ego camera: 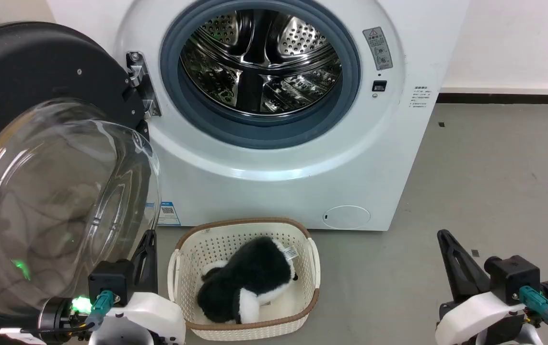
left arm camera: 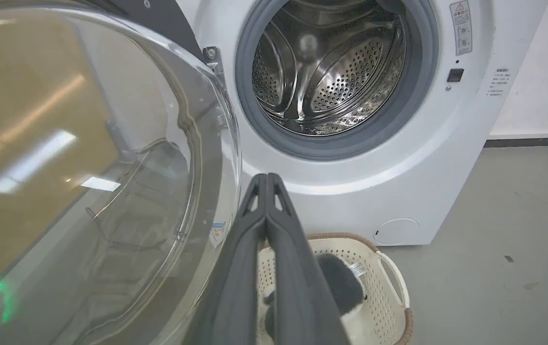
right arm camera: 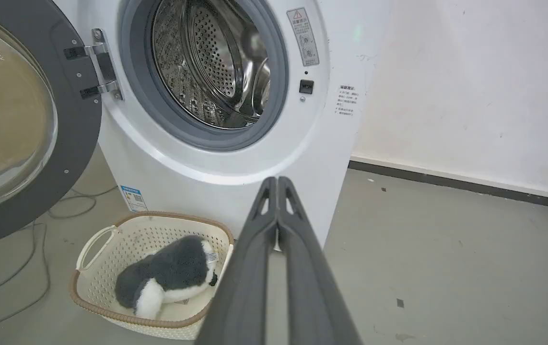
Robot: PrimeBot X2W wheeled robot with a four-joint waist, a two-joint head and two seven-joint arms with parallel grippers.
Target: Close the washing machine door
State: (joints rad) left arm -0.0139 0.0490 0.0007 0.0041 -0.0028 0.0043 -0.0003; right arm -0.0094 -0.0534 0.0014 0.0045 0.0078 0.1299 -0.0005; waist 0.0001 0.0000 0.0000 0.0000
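Pressed tight together with no gap between them, the fingers of the left gripper (left arm camera: 266, 179) hold nothing and point up toward the washing machine (left arm camera: 350, 191); the right gripper (right arm camera: 277, 181) has its fingers shut in the same way, also empty. The washing machine door (ego camera: 39, 72) stands swung wide open on its metal hinge (ego camera: 142, 86), off to the left of the left fingers. Its bulging glass bowl (ego camera: 58, 201) sits just beside them. In the left wrist view the bowl's curved edge runs close along their left side, and I cannot tell whether it touches. Ahead of and above both pairs of fingers, the steel drum (ego camera: 259, 62) gapes inside its grey gasket (ego camera: 178, 96). Just right of the left fingers, a cream basket (ego camera: 245, 223) sits on the floor (ego camera: 494, 182) with a black and white plush toy (ego camera: 250, 282) lying in it. The basket's far rim is close to the machine's lower front, near the blue label (ego camera: 168, 213). From the basket's right edge across to the right fingers the grey floor lies open, and it runs on open to their right as far as the white wall (right arm camera: 470, 96). The machine's right corner edge stands ahead of the right fingers, well apart from them
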